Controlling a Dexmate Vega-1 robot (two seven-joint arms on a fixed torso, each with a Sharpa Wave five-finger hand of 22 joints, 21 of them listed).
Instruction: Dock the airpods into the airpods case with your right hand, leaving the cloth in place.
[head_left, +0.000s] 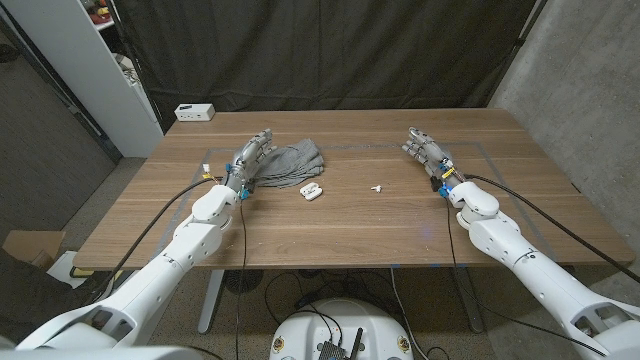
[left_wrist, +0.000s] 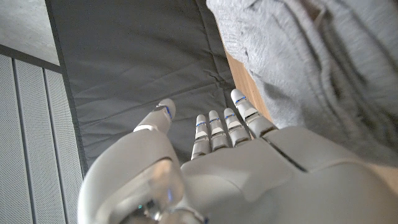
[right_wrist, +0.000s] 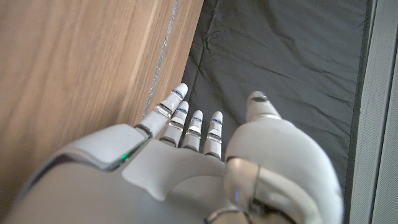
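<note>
Head view: earbud lay on bench, well right of case; case sat open at cloth edge. Right hand empty, fingers extended. Left hand beside cloth.
Left wrist: fingers straight, holding nothing.
Right wrist: fingers likewise.
Earbud likely light, slick; pinch its stem.

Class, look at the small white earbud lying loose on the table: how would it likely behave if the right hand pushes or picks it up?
The earbud looks tiny and smooth, so it is probably very light and may skid on the bare wood of the table when nudged. Its rounded shape suggests it could roll or spin. Next to the open right hand it looks small, so pinching may be fiddly.
</note>
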